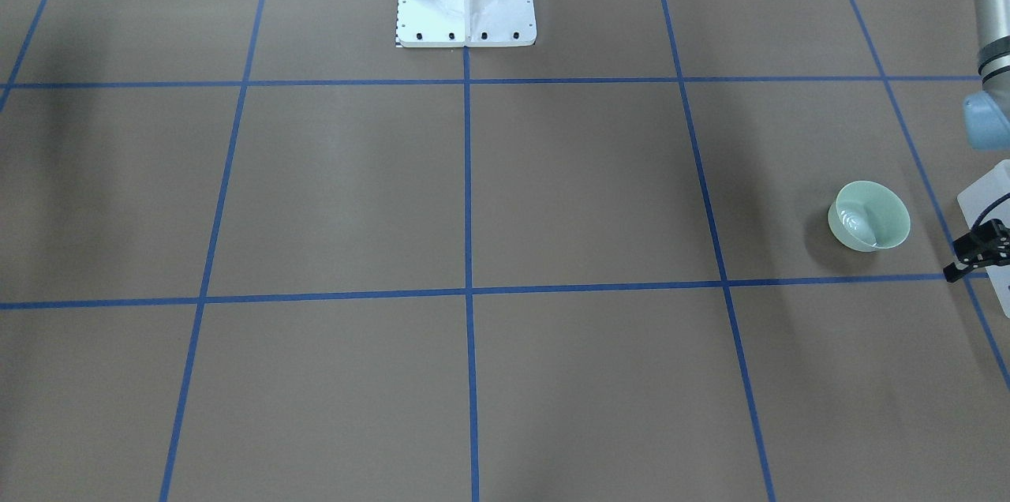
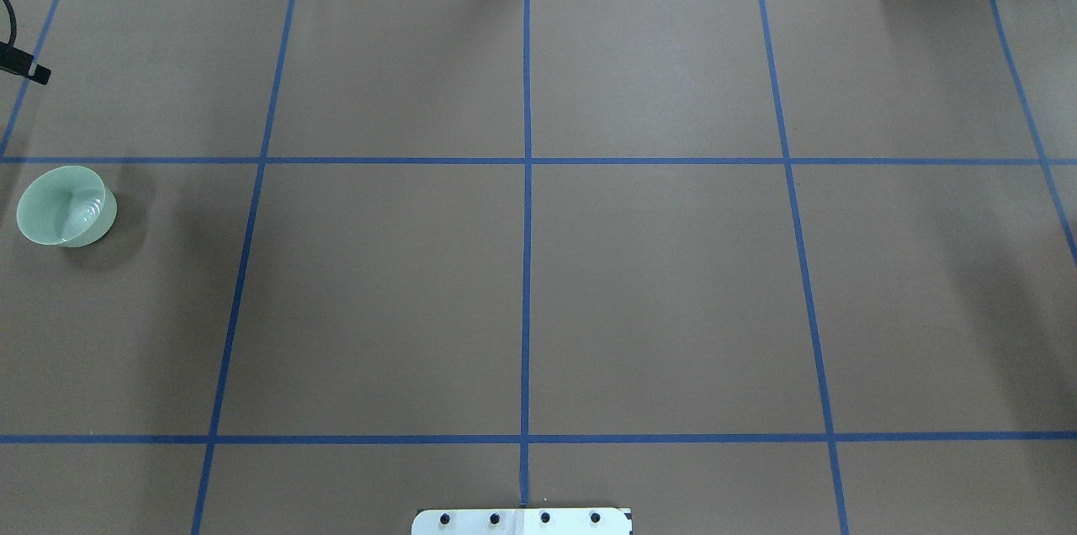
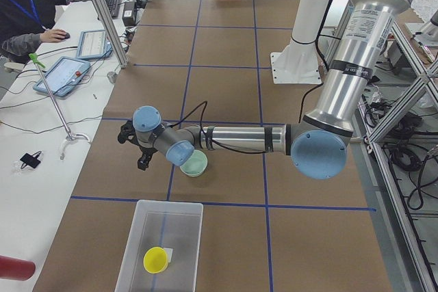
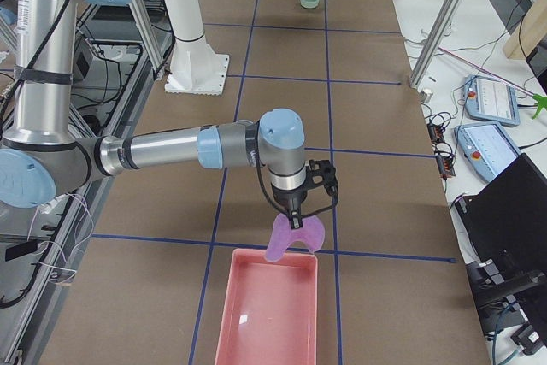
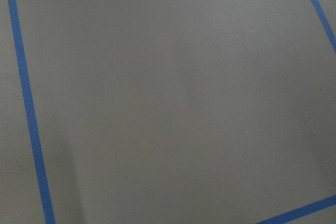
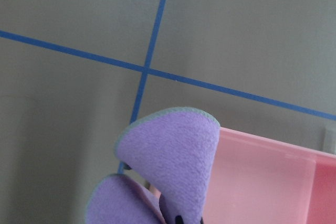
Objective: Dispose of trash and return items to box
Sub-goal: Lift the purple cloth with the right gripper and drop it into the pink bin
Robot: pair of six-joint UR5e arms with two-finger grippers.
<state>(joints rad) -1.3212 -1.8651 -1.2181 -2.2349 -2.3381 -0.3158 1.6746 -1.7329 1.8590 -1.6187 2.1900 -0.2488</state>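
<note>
Purple cloth [image 6: 168, 161]; pink bin [image 4: 265, 314]; pale green bowl [image 1: 869, 215]; brown table [image 2: 656, 291] gridded with blue tape [image 2: 527, 266].

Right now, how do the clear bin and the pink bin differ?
The clear bin is see-through; the pink bin is tinted pink. The clear bin holds a yellow cup; the pink bin looks empty, a purple cloth hanging just above its rim. Both are shallow rectangular tubs at opposite table ends.

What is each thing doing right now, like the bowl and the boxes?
Pale green round bowl: upright, empty, on the table.
Clear plastic box: open, holding a yellow cup.
Pink plastic tray: open, looks empty.
Purple fuzzy cloth: hanging from the right gripper at the tray's edge.
Left gripper: beside the bowl, holding nothing.
</note>
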